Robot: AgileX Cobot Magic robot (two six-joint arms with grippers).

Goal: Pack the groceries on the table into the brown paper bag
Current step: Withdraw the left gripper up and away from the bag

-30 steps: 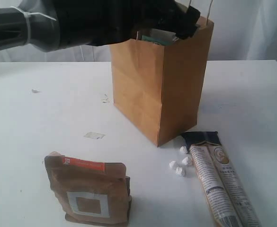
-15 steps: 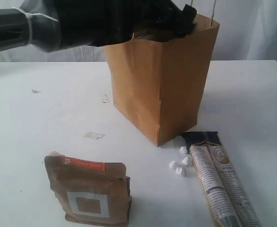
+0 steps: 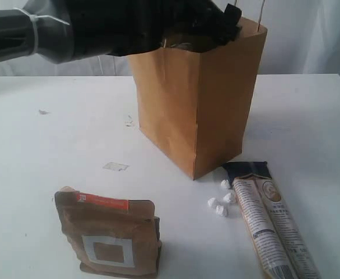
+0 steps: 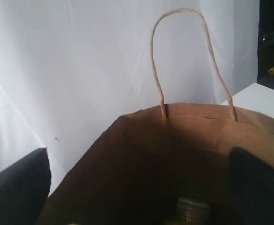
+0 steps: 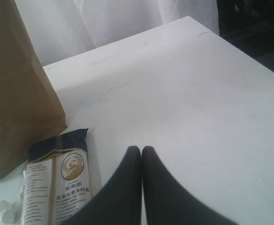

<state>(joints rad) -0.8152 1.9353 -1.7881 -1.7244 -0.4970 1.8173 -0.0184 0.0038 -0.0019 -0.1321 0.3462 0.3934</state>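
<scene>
long beige printed packet [image 3: 272, 232], lower right of the exterior view: dense dark print and a round emblem [image 5: 72, 167], with chinese characters under it, too small to read. brown pouch with orange strip [image 3: 108, 235], lower left: pale print on the strip, illegible. left arm [image 3: 18, 35], upper left edge: pale lettering cut off by the frame.

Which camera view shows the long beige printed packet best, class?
The exterior view: the long beige printed packet lies nearly full length on the table beside the brown paper bag. The right wrist view shows only its dark-topped end, cut off by the frame. The left wrist view does not show it.
</scene>
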